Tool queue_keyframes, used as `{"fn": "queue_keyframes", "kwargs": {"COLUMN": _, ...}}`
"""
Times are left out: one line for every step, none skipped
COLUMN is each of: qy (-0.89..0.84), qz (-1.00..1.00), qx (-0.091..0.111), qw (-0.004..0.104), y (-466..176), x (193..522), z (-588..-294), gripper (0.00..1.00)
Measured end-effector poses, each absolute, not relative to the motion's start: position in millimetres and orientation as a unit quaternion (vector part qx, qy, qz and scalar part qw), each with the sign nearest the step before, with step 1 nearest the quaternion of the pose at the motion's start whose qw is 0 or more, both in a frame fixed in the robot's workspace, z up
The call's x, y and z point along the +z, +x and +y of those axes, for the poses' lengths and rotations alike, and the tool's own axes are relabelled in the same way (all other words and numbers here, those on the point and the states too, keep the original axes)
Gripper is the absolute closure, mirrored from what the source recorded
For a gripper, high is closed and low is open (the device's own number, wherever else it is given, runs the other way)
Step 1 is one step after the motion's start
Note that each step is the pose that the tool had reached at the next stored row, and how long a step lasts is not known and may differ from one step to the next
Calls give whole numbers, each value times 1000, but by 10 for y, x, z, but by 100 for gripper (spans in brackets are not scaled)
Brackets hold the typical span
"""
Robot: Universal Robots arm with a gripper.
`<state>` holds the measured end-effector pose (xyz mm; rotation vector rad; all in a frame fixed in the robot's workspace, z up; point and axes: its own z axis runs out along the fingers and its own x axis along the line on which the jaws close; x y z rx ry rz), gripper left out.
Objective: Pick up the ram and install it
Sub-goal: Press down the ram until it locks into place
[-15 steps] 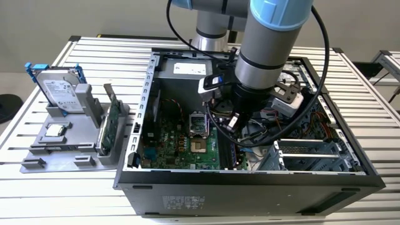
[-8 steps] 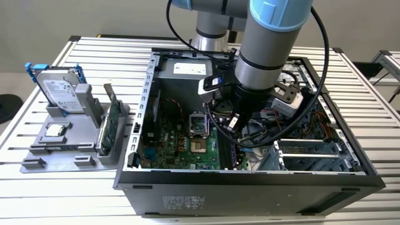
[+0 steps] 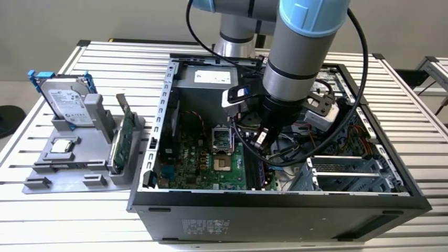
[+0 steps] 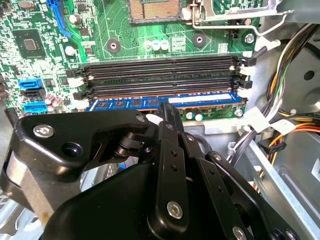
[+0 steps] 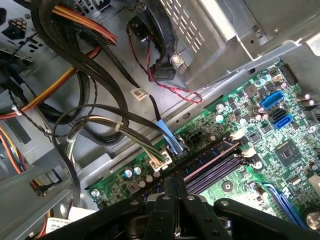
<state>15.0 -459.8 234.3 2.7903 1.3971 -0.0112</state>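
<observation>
The ram (image 4: 200, 100), a thin blue stick with a pale label strip, stands in the motherboard slot closest to the case wall, between white end latches. In the first wrist view its dark top edge (image 5: 210, 152) runs away from the fingertips. My gripper (image 4: 167, 109) is shut, with its joined fingertips down on the ram's top edge near the middle of the stick. In the exterior view the gripper (image 3: 260, 137) reaches down into the open computer case (image 3: 280, 202), right of the processor socket (image 3: 220, 142).
Three empty black memory slots (image 4: 160, 70) lie beside the ram. Cable bundles (image 5: 75, 60) and a drive cage (image 3: 350, 170) crowd the case on the exterior view's right. Outside, a grey holder (image 3: 63, 157) carries a silver hard drive (image 3: 66, 100) and an upright green card (image 3: 123, 144).
</observation>
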Motion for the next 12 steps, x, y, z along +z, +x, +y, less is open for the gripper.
{"fn": "queue_keyframes", "kwargs": {"qy": 894, "qz": 449, "qx": -4, "qw": 10, "y": 150, "x": 2342, "z": -4598, "gripper": 100}}
{"fn": "queue_keyframes", "kwargs": {"qy": 893, "qz": 450, "qx": -4, "qw": 10, "y": 150, "x": 2341, "z": -4598, "gripper": 100}}
{"fn": "queue_keyframes", "kwargs": {"qy": 892, "qz": 451, "qx": -4, "qw": 10, "y": 150, "x": 2340, "z": -4598, "gripper": 100}}
{"fn": "queue_keyframes", "kwargs": {"qy": 892, "qz": 452, "qx": -4, "qw": 10, "y": 150, "x": 2339, "z": -4598, "gripper": 100}}
{"fn": "queue_keyframes", "kwargs": {"qy": 891, "qz": 453, "qx": -4, "qw": 10, "y": 150, "x": 2337, "z": -4598, "gripper": 100}}
{"fn": "queue_keyframes", "kwargs": {"qy": 891, "qz": 455, "qx": -4, "qw": 10, "y": 150, "x": 2336, "z": -4598, "gripper": 100}}
{"fn": "queue_keyframes", "kwargs": {"qy": 890, "qz": 456, "qx": -3, "qw": 10, "y": 150, "x": 2335, "z": -4598, "gripper": 100}}
{"fn": "queue_keyframes", "kwargs": {"qy": 889, "qz": 457, "qx": -3, "qw": 10, "y": 151, "x": 2334, "z": -4598, "gripper": 100}}
{"fn": "queue_keyframes", "kwargs": {"qy": 889, "qz": 458, "qx": -3, "qw": 10, "y": 150, "x": 2334, "z": -4598, "gripper": 100}}
{"fn": "queue_keyframes", "kwargs": {"qy": 888, "qz": 459, "qx": -3, "qw": 10, "y": 150, "x": 2333, "z": -4598, "gripper": 100}}
{"fn": "queue_keyframes", "kwargs": {"qy": 888, "qz": 461, "qx": -3, "qw": 10, "y": 151, "x": 2332, "z": -4598, "gripper": 100}}
{"fn": "queue_keyframes", "kwargs": {"qy": 887, "qz": 462, "qx": -3, "qw": 10, "y": 150, "x": 2332, "z": -4598, "gripper": 100}}
